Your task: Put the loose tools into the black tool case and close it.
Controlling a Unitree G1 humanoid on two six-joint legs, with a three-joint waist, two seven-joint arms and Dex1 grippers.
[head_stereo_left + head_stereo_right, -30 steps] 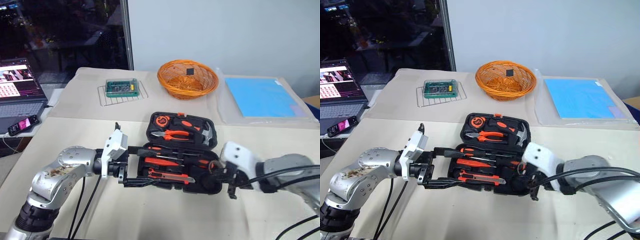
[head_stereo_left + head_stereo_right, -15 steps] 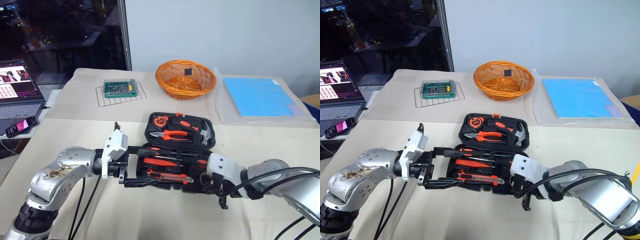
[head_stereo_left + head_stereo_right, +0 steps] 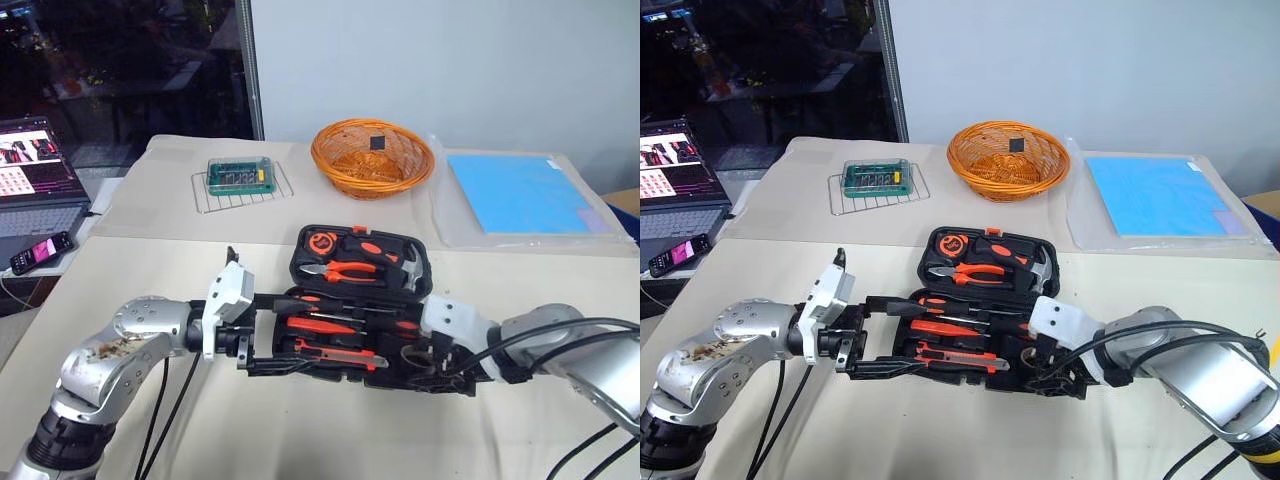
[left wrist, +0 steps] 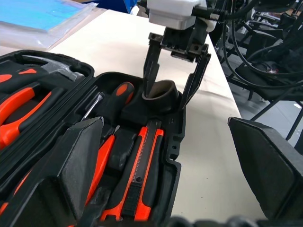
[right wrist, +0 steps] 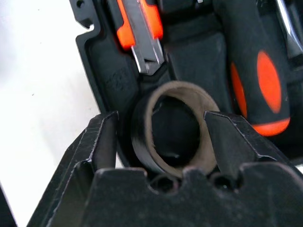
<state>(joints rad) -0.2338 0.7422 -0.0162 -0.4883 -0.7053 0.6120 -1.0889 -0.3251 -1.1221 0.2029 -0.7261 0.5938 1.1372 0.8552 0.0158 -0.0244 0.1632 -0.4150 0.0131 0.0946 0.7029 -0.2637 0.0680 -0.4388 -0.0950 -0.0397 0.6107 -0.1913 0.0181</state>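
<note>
The right pincer point(image 4: 171, 71) hangs over the near right corner of the open black tool case point(image 3: 360, 305), its two black fingers point(image 5: 102, 142) spread on either side of the small tape roll point(image 5: 175, 127). The roll sits tilted in its recess there; whether the fingers touch it I cannot tell. Just beside the roll, along the case's front edge, lies the black-and-orange utility knife point(image 4: 142, 175), and next to it a black-and-orange-handled screwdriver point(image 5: 258, 75) rests in its slot. The left pincer point(image 3: 290, 332) reaches in from the case's left end with its fingers spread wide, one over the rear of the tray, one along the front edge, pinching nothing. The case lies on the beige worktop point(image 3: 300, 430), lid raised at the back; in the lid sit orange-handled pliers point(image 3: 345, 270), a hammer point(image 3: 410, 268) and a round tape measure point(image 3: 322, 241). Farther back stand a green box on a wire rack point(image 3: 243, 177), an orange wicker basket point(image 3: 372, 157) and a blue sheet point(image 3: 520, 195). At far left are a laptop point(image 3: 35, 180) and a phone point(image 3: 42, 252).
</note>
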